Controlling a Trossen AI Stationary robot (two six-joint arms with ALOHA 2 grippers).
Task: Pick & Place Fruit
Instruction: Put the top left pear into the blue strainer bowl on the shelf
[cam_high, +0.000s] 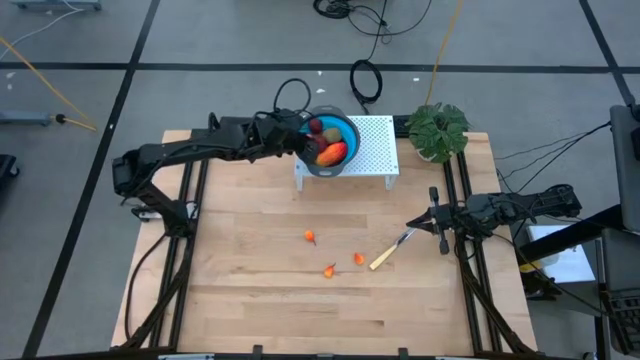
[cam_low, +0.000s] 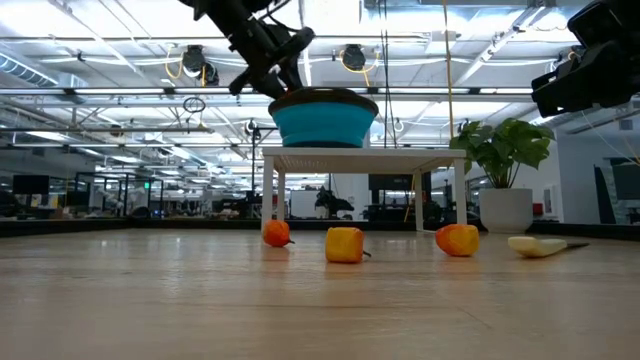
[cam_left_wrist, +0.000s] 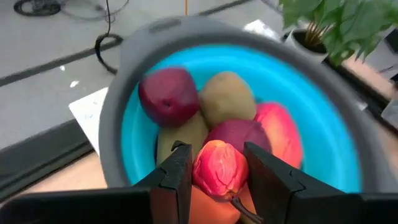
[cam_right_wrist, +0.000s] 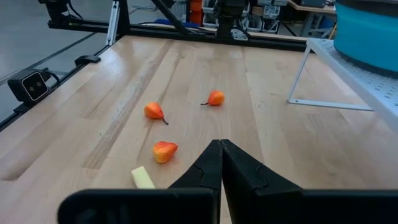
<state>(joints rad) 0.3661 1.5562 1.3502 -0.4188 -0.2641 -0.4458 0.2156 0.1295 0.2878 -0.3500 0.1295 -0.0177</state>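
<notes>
A blue bowl (cam_high: 343, 131) with a grey rim stands on a white perforated stand (cam_high: 375, 150) at the table's far middle. It holds two dark red balls (cam_left_wrist: 168, 96), two brownish-green ovals (cam_left_wrist: 227, 96) and a long red-orange piece (cam_left_wrist: 281, 134). My left gripper (cam_left_wrist: 216, 148) is over the bowl's left rim (cam_high: 303, 145), shut on a small red-orange fruit (cam_left_wrist: 219, 171). Three small orange fruits (cam_high: 312, 237) (cam_high: 330, 270) (cam_high: 359, 259) lie on the table's middle. My right gripper (cam_high: 432, 222) is shut and empty at the table's right. My left gripper pinches the small red-orange fruit by its two sides (cam_left_wrist: 202, 174) between its two fingers. The fingers slant down from the table's left. The fruit is lifted clear, above the fruits in the bowl, with its thin stem (cam_left_wrist: 239, 208) toward the gripper's body.
A yellow-handled knife (cam_high: 390, 252) lies on the table just ahead of my right gripper; its handle shows in the right wrist view (cam_right_wrist: 142, 178). A green potted plant (cam_high: 438, 130) stands at the far right corner, beside the stand. Bare wood lies toward the near edge.
</notes>
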